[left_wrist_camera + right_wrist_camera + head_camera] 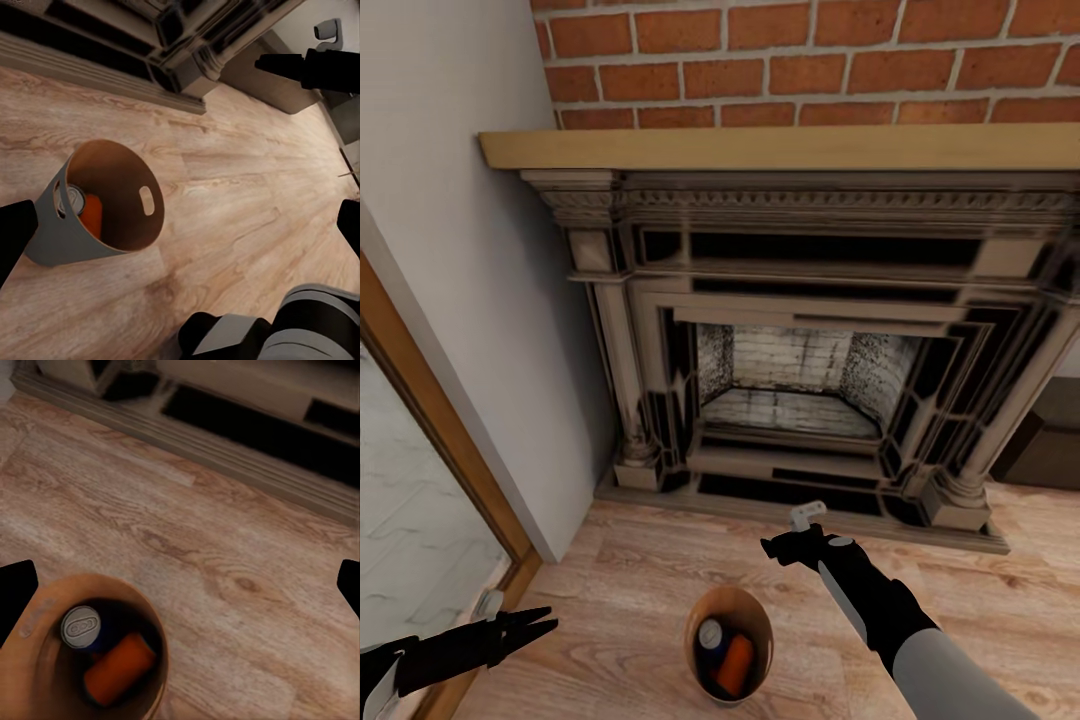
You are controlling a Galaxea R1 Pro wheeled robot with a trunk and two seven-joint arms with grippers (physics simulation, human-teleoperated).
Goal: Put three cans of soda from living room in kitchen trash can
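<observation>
The trash can (728, 596) stands on the wood floor in front of the fireplace, pale grey outside (64, 244) and orange-brown at its rim (146, 611). Inside it a dark blue soda can (710, 636) stands with its silvery top (81, 627) up. An orange soda can (737, 664) leans beside it (120, 666). A third can is hidden. My right gripper (792, 530) hovers open above and just beyond the bin, its fingers wide apart (184, 581). My left gripper (546, 627) is open to the bin's left (184, 225), holding nothing.
An ornate fireplace (800, 380) with a wooden mantel (780, 148) and brick wall above fills the view ahead. A wood-framed doorway (455, 470) with pale marble floor beyond is at the left. A dark low bench (1050, 440) sits at the right.
</observation>
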